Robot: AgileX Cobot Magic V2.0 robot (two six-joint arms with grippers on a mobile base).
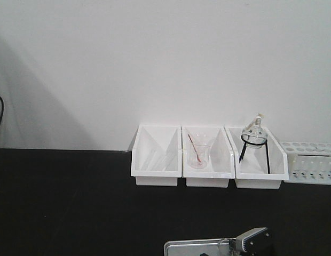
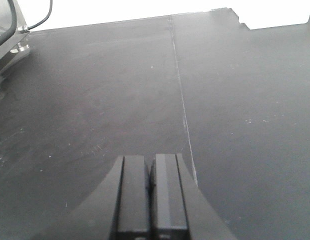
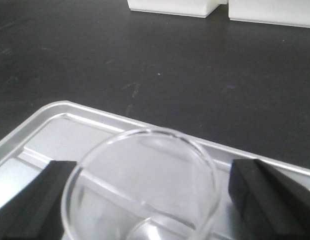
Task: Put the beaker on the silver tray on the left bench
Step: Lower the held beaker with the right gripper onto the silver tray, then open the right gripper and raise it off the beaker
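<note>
Black matte table (image 1: 75,202) carries the silver tray (image 3: 60,125) at its near edge. Inside the tray stands the beaker (image 3: 145,185), thin clear glass: light, rigid, slippery and breakable, best held gently across its wall just below the rim. The right end effector (image 3: 145,200) straddles it, fingers spread clear of the glass. The left end effector (image 2: 150,200) is closed and empty.

- White bins (image 1: 156,157) against the wall: three, side by side.
- Beakers: two. One small beaker (image 3: 142,185) over the tray, one clear beaker with a pinkish rod (image 1: 198,151) in the middle bin.
- Round flask on black stand (image 1: 254,137): one, right bin.
- Test-tube rack (image 1: 309,161): one.
- Silver tray (image 3: 55,130): one.
- Grippers seen: two.
</note>
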